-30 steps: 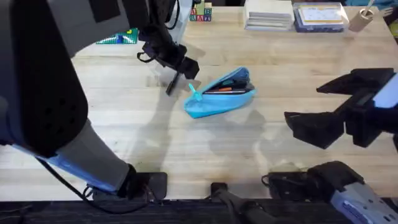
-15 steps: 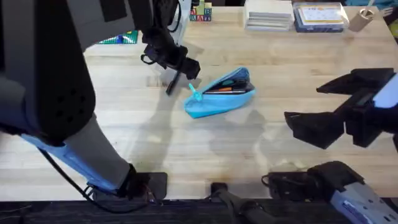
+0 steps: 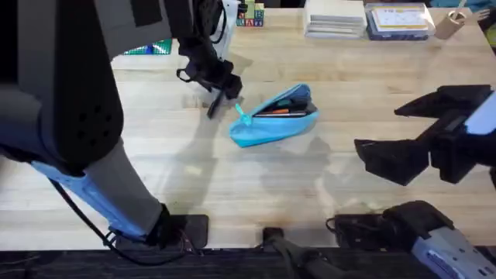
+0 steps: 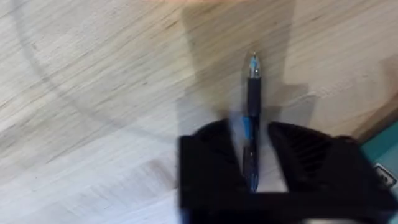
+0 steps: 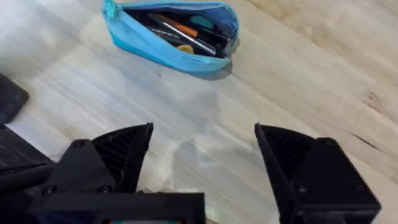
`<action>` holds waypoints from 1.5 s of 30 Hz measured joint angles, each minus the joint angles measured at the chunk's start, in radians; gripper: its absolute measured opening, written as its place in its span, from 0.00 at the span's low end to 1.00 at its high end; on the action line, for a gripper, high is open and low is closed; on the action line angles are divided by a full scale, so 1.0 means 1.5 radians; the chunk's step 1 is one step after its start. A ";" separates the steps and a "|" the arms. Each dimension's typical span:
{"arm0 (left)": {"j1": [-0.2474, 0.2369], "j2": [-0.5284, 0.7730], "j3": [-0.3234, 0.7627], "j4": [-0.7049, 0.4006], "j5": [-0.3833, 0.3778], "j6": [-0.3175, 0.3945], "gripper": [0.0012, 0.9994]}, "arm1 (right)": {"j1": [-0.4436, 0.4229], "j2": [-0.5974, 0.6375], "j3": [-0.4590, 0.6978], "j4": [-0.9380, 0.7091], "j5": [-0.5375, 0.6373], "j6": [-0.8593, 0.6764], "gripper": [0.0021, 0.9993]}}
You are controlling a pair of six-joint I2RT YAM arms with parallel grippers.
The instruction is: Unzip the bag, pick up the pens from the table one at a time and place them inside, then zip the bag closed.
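- The left claw [image 3: 219, 87] is over the far left-centre of the tabletop [image 3: 232, 178], just left of the bag [image 3: 273, 117], and it is closing around a black pen [image 3: 215, 104] on the table.
- In the left wrist view the black pen [image 4: 251, 124] runs between the two black fingers [image 4: 211, 168] of the left claw [image 4: 252, 177], its tip pointing away from the claw over the pale wood (a blue band shows partway along the barrel).
- In the overhead view the pen lies slanted on the wood below the claw, close to the bag's zipper-pull end.
- The bag is a light-blue pouch lying slantwise near the middle of the tabletop, its teal zipper pull [image 3: 243, 116] at the end nearest the left claw.
- The bag's zipper is open; in the right wrist view the bag [image 5: 171, 34] gapes along its top, and several pens lie inside it, among them a reddish-orange pen [image 5: 181, 28] and a dark one.
- The right claw [image 3: 411, 136] is held above the right side of the tabletop, well apart from the bag, with its jaws spread wide and nothing between them.
- In the right wrist view the right claw [image 5: 202, 149] shows bare wood between its two fingers, with the bag farther off.
- At the far edge of the tabletop sit a stack of pale books [image 3: 335, 17] and some coloured blocks [image 3: 249, 15].
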 joint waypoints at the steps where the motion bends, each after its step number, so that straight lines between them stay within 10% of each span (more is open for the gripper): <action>1: 0.000 0.001 0.000 0.000 -0.003 -0.001 0.43 | 0.000 0.000 0.000 0.000 0.000 0.000 1.00; 3: 0.001 0.002 0.000 0.000 -0.005 -0.002 0.13 | 0.000 0.000 0.000 0.000 0.000 0.000 1.00; 5: 0.002 0.002 0.001 0.000 -0.005 -0.001 0.05 | 0.000 0.000 0.000 0.000 0.000 0.000 1.00; 29: 0.002 -0.008 0.070 -0.060 -0.003 -0.036 0.04 | 0.000 0.000 0.000 0.000 0.000 0.000 1.00; 45: 0.002 -0.280 0.100 -0.115 0.017 -0.050 0.04 | 0.000 0.000 0.000 0.000 0.000 0.000 1.00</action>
